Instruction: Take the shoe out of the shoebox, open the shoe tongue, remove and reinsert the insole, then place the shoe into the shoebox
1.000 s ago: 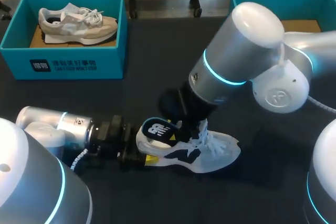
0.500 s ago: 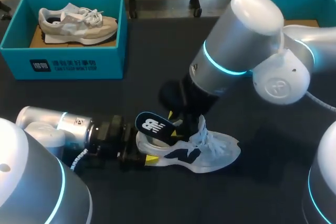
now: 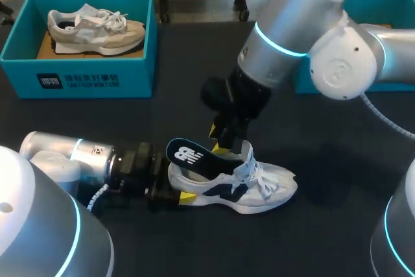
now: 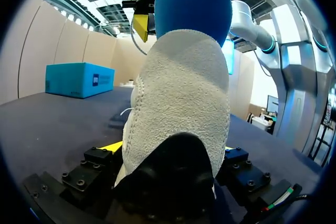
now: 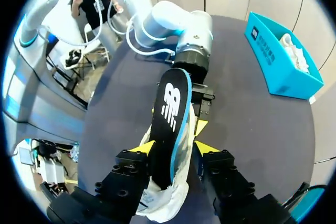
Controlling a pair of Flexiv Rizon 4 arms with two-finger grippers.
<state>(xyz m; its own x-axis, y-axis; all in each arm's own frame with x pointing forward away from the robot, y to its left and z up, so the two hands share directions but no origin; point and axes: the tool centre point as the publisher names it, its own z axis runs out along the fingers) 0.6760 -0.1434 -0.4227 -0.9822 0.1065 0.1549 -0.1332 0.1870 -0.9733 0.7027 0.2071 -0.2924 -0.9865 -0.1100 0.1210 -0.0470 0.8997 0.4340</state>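
Now the insole (image 5: pixel 170 114) stands half out of the shoe (image 3: pixel 259 189).
Right gripper (image 5: pixel 173 148) is partly open by the insole, the front end inside the shoe beneath; left gripper (image 4: pixel 170 148) clamps the shoe's heel on the table (image 3: pixel 194 95).

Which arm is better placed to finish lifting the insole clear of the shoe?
Right. The right gripper is by the insole, half out of the shoe; the left gripper clamps the heel, steadying it.

Head camera overhead; both wrist cameras close on the shoe (image 3: pixel 259 189) (shared).
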